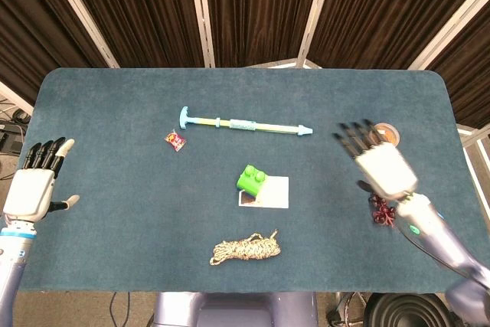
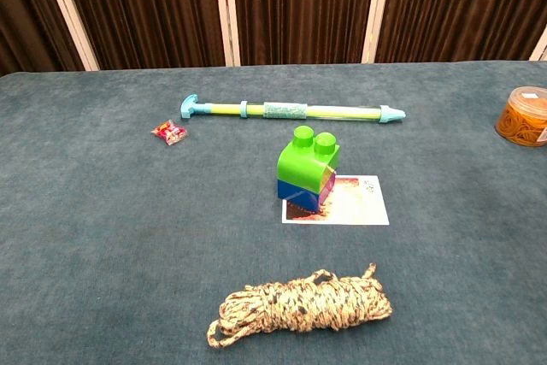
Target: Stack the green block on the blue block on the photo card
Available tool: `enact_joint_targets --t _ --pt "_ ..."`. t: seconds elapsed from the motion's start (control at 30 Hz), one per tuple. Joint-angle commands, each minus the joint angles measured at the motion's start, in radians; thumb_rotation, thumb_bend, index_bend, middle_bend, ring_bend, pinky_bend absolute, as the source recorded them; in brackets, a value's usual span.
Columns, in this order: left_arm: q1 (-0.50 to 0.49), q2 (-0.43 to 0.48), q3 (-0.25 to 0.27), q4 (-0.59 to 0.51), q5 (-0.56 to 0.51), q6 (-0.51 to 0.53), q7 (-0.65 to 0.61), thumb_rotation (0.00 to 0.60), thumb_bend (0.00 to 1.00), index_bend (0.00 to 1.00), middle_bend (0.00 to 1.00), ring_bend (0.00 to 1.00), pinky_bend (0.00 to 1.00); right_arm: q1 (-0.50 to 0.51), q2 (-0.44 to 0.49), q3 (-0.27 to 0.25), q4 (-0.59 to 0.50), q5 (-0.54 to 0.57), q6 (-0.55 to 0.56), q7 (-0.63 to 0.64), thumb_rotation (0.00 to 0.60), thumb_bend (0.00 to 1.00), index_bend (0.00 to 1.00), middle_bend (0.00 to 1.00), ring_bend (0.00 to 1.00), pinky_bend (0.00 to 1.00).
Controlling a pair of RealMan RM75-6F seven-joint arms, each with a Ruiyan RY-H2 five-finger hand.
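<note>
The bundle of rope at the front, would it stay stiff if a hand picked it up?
Probably not. The speckled coiled rope bundle looks soft and loosely wound, so it would likely sag and droop. A loose end sticks out, so it might unravel. It seems unlikely to roll.

Green block (image 2: pixel 308 156) on blue block (image 2: pixel 301 193); teal table (image 2: pixel 102 211); speckled beige rope (image 2: pixel 301 304).

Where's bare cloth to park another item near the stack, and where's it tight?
Free: the wide stretch left of the green block, between the candy wrapper and the rope coil; also the right side between the photo card and the jar of rubber bands. Tight: the strip between the stack and the long pump, and card to rope.
</note>
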Motion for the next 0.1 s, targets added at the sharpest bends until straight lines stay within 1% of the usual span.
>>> enact_joint_targets --t 0.03,0.1 --pt "0.023 -0.016 0.017 0.011 0.048 0.044 -0.023 0.6 0.0 0.0 0.0 0.0 0.0 -0.139 0.001 -0.033 -0.039 0.079 0.112 -0.02 0.6 0.0 0.01 0.0 0.0 0.0" --pt "0.034 -0.023 0.025 0.023 0.068 0.062 -0.036 0.6 0.0 0.0 0.0 0.0 0.0 -0.184 -0.019 -0.042 -0.021 0.092 0.143 -0.012 0.6 0.0 0.01 0.0 0.0 0.0"
